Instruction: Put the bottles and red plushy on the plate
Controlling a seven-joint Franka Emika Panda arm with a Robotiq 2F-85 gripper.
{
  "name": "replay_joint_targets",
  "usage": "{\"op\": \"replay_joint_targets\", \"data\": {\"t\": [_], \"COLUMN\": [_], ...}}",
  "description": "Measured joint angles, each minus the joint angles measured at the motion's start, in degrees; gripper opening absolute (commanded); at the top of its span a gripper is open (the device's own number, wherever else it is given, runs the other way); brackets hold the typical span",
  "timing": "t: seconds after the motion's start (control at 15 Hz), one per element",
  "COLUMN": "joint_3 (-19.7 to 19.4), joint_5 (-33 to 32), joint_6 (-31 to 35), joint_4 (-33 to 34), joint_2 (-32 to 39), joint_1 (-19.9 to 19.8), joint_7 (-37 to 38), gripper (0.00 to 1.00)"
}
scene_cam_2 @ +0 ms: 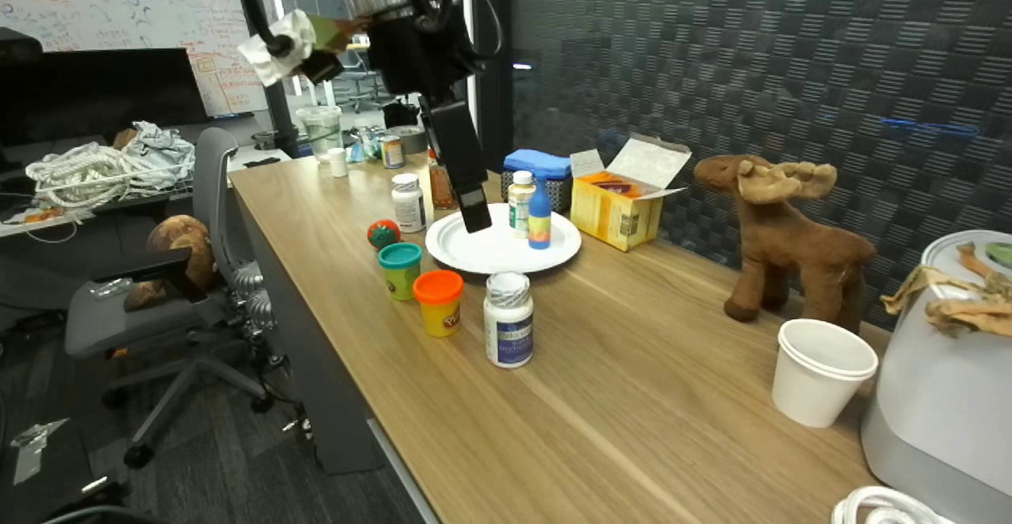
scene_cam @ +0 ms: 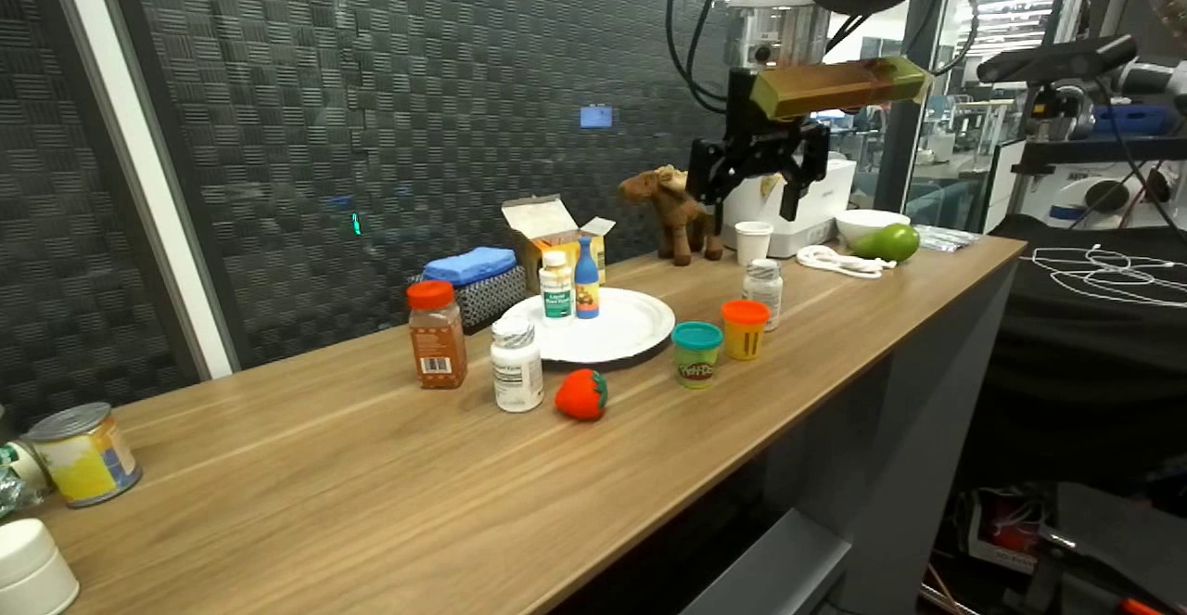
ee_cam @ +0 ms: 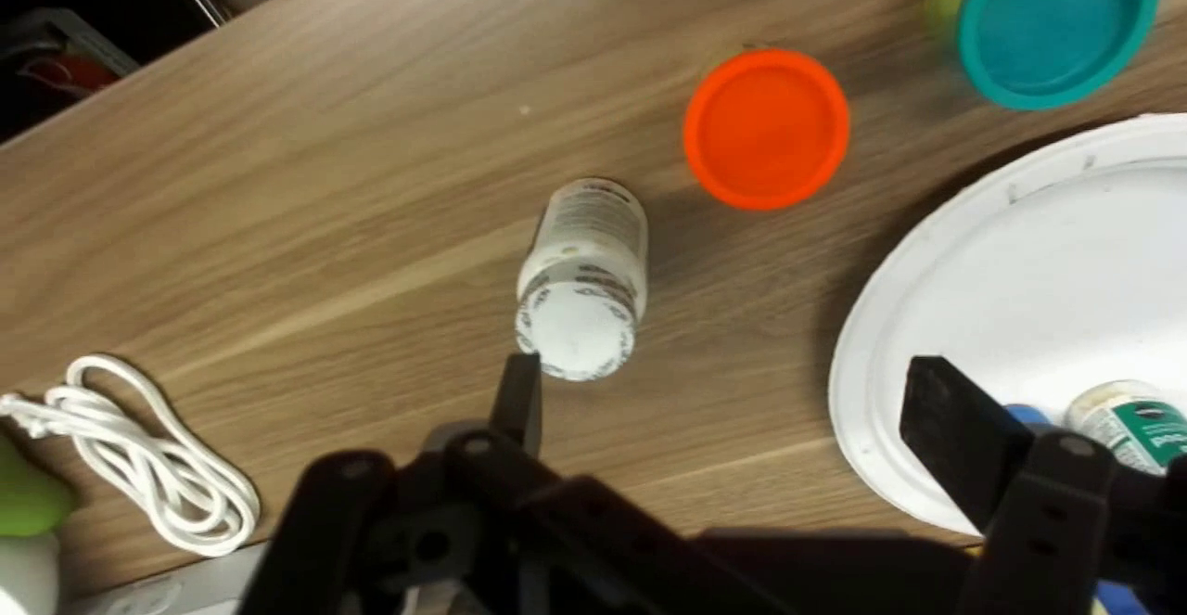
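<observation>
The gripper (ee_cam: 723,383) hangs above the wooden tabletop (scene_cam: 325,485), its jaws spread wide and nothing held between them. In the wrist view one finger (ee_cam: 519,402) overlaps the edge of the cap on a white pill bottle with a blue-purple label (scene_cam_2: 510,326), and the other finger is seen against the round white plate (ee_cam: 1039,253); in an exterior view the fingertips (scene_cam: 790,202) show higher than that bottle's cap. The bottle stands upright on the tabletop, near the orange-lidded Play-Doh tub (scene_cam: 745,332), which has the teal-lidded Play-Doh tub (scene_cam: 696,360) just beside it. Two bottles stand upright on the plate, side by side: a white bottle with a green label (scene_cam: 557,295) and a slim blue bottle (scene_cam: 586,281); whether they touch, I cannot tell. Off the plate, a second white pill bottle (scene_cam: 517,374) stands near the rim, between the red-capped reddish-brown bottle (scene_cam: 436,346), also upright, and the red plushy (scene_cam: 577,395). The plushy, strawberry-shaped with a green top, lies on the tabletop near the plate. Along the wall side are a blue cloth (scene_cam: 470,265) on a patterned box (scene_cam: 496,295), a yellow carton with raised flaps (scene_cam_2: 621,212), a brown moose plush (scene_cam_2: 798,247) and a white paper cup (scene_cam_2: 818,378). A white cord (ee_cam: 158,467) lies coiled farther along, well apart from the plate.
</observation>
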Motion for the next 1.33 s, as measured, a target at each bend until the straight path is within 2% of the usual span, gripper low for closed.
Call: {"op": "replay_joint_targets", "data": {"t": [0.33,0.67,1.13,1.27,1.33], "joint_3": [-2.0,-2.9,-2.7,-2.5,-2.4], "joint_5": [6.1,11.9,11.6,10.8,10.1], "joint_6": [1.2,1.1,0.7,0.7,0.8], "joint_4": [-1.4,-1.4,-0.5,0.2,0.6], "joint_2": [0.3,2.1,5.4,6.2,6.6], "joint_1": [-3.5,-4.7,-4.7,-4.6,-4.4], "joint_7": [-9.5,-17.4,-20.7,-20.7,-20.7], "gripper": [1.00,1.00,1.00,0.92,0.81]}}
